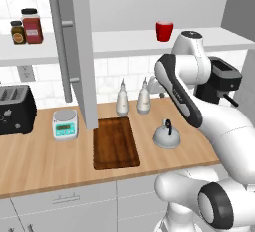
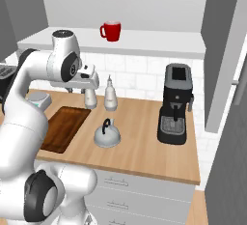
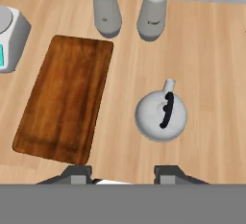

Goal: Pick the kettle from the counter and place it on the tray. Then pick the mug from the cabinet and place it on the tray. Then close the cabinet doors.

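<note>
While our two-finger gripper (image 3: 122,174) hangs part-open and empty, we see the squat silver-grey kettle (image 3: 161,114) lying ahead, slightly right, black handle lengthwise.

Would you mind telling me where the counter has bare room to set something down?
The tray itself lies bare. The counter is free in front of the scale, and between the kettle and the coffee machine. It is crowded at the back, where two white bottles stand close behind tray and kettle.
</note>
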Motion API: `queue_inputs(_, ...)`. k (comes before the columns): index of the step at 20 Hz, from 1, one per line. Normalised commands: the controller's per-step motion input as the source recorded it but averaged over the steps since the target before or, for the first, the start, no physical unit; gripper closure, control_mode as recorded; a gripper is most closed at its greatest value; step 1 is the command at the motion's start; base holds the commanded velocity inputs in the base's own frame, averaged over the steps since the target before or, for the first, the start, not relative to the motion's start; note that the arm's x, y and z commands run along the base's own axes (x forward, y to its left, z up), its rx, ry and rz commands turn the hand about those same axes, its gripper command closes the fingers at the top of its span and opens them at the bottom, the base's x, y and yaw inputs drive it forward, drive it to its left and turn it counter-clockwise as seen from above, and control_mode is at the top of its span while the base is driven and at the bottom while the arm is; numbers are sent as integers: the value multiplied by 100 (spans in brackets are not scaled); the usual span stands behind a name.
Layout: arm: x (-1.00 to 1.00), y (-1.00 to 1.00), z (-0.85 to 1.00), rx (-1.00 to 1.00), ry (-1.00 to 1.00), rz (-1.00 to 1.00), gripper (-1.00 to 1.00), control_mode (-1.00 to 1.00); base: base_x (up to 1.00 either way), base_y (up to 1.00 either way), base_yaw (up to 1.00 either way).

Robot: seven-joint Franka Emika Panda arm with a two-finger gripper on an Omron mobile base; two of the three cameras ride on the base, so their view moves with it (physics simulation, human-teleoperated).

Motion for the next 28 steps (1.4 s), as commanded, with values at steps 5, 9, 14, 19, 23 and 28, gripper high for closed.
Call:
queue_inputs(5,0,0,0,0,0,0,-100,-100,0,0,0)
queue_inputs(9,-22,-6,-24,0,0,0,-100,-100,0,0,0)
queue_inputs(14,-73,-44,-39,0,-2,-8,-100,-100,0,0,0)
queue_inputs(19,-33,-34,-39,0,0,-14,-100,-100,0,0,0)
queue_inputs(23,1,-8,-38,-1,0,-9,-100,-100,0,0,0)
queue_inputs(28,24,-5,-27,0,0,-2,-100,-100,0,0,0)
